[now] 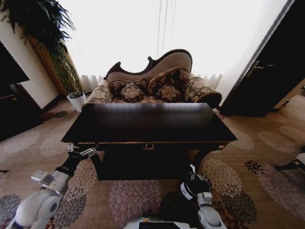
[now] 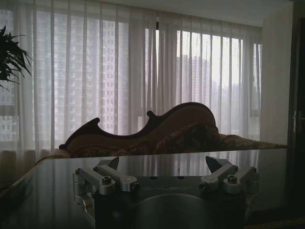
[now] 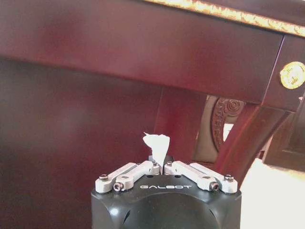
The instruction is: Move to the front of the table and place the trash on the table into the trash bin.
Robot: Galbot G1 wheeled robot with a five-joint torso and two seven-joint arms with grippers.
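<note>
The glossy black table (image 1: 147,125) stands straight ahead, with its gold emblem (image 1: 148,147) on the front rail. My right gripper (image 1: 192,171) hangs low in front of the table's right front leg. In the right wrist view the right gripper (image 3: 161,167) is shut on a white crumpled paper scrap (image 3: 156,143), a piece of the trash, facing the table's rail (image 3: 143,47). My left gripper (image 1: 81,152) is at the front left corner. In the left wrist view the left gripper (image 2: 162,164) is open and holds nothing, looking across the table top (image 2: 143,164). A dark round shape (image 1: 174,206) by my right arm may be the trash bin; I cannot tell.
A curved sofa (image 1: 152,81) with patterned cushions stands right behind the table, before curtained windows. A potted plant (image 1: 76,98) and a dark cabinet (image 1: 14,109) are at the left, a dark door (image 1: 271,71) at the right. Flowered carpet (image 1: 267,157) lies open on both sides.
</note>
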